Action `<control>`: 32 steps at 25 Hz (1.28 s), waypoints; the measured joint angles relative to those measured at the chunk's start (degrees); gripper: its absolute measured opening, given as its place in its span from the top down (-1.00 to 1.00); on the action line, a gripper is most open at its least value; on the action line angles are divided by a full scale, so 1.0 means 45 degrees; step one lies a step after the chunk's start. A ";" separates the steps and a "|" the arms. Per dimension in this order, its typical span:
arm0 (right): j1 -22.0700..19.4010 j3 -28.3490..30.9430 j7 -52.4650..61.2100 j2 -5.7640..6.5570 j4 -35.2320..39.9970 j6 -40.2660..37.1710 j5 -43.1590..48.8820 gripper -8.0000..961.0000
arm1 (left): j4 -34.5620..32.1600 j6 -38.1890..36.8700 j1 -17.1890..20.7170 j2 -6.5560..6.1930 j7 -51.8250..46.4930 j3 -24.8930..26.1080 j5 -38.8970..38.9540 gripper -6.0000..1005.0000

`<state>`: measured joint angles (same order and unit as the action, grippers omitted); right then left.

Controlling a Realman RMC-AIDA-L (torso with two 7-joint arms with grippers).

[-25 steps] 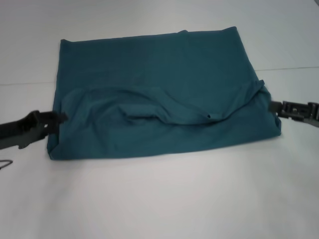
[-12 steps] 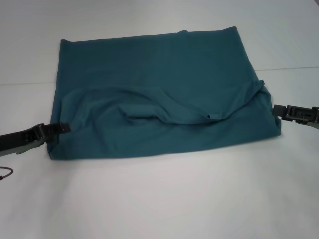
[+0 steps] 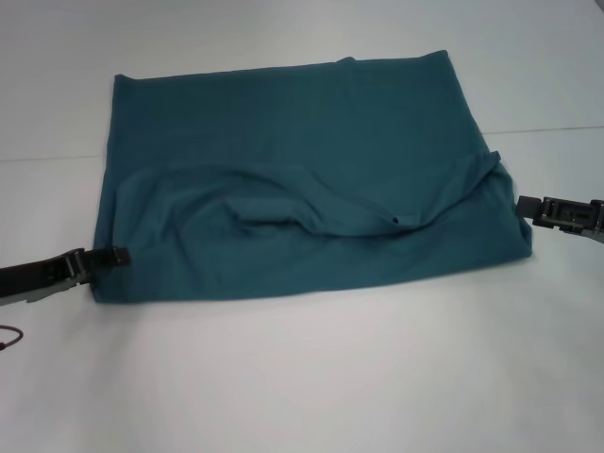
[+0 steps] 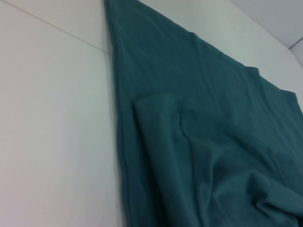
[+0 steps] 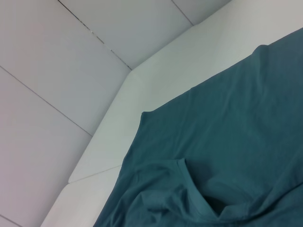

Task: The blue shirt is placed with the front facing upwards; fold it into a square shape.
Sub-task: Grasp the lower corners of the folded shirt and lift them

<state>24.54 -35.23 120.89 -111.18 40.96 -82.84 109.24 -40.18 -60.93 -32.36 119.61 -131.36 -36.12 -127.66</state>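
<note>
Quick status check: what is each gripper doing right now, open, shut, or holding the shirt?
Left gripper: at the near left corner of the blue shirt; grip cannot be told.
Right gripper: beside the shirt's right edge; grip cannot be told.

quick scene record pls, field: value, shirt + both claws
surface: white table
item: blue shirt, partly folded into a wide rectangle, near layer lying rumpled over the far one
lettering: not visible
collar: not visible
left claw: low at the shirt's near-left edge, at the fabric
right claw: raised at the shirt's right edge, tip beside the fabric
claw fingers: cannot tell
fold state: not yet square
</note>
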 joint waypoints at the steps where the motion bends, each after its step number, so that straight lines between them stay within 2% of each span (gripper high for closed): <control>1: 0.0000 0.0005 -0.0001 0.0000 -0.0004 0.0000 -0.0001 -0.28 | 0.0034 0.0064 0.0005 0.0004 0.0004 0.0000 -0.0006 -0.42; 14: -0.0124 0.0077 -0.0009 -0.0001 -0.0089 0.0012 -0.0020 -0.25 | 0.0415 0.0502 -0.0034 0.0105 0.0015 -0.0615 -0.0037 -0.40; 20: -0.0126 0.0096 -0.0009 0.0000 -0.0206 0.0010 -0.0020 -0.23 | 0.0414 0.0616 -0.0254 0.0263 -0.0039 -0.1000 -0.0037 -0.39; 29: -0.0120 0.0184 -0.0009 -0.0001 -0.0223 -0.0100 -0.0020 -0.21 | 0.0039 0.0645 -0.0470 0.0348 -0.0729 -0.1392 -0.0241 -0.37; 32: -0.0121 0.0244 -0.0009 -0.0001 -0.0223 -0.0122 -0.0019 -0.20 | 0.0017 0.0659 -0.0488 0.0355 -0.0775 -0.1490 -0.0284 -0.26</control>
<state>24.00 -34.13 120.85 -111.18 39.95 -83.39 109.15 -40.10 -57.96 -34.55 121.21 -134.84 -42.83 -128.93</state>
